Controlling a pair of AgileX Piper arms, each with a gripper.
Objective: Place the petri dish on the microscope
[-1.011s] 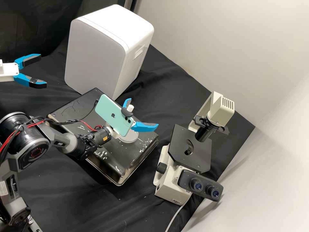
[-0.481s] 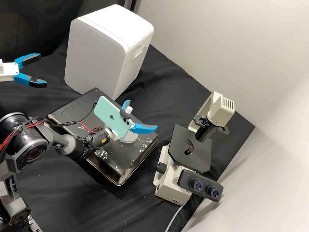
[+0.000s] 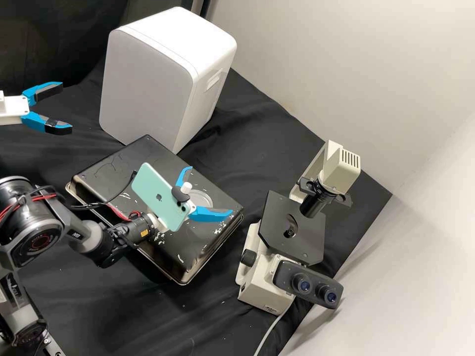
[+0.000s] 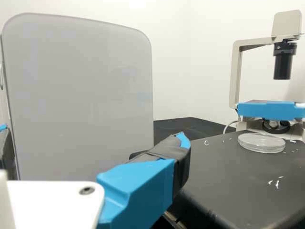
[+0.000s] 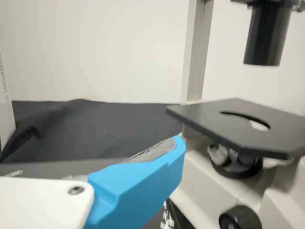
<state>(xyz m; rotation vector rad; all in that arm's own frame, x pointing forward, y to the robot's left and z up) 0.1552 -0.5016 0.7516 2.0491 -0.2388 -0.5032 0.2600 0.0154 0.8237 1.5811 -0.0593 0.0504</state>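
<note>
No wording or number can be read; a small dark logo is seen on the mint-green phone [image 3: 157, 194].

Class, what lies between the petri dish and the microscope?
In the high view: from the petri dish, flecked black tray, its rim, a strip of black cloth, then the microscope. The right tool hangs open above the tray there.

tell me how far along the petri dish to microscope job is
Nothing looks done yet: the petri dish lies on the dark tray and the microscope stage is bare. In hand: the right tool hangs open at the dish, not gripping it. Left to do: grip, lift, carry to the stage, set down.
</note>
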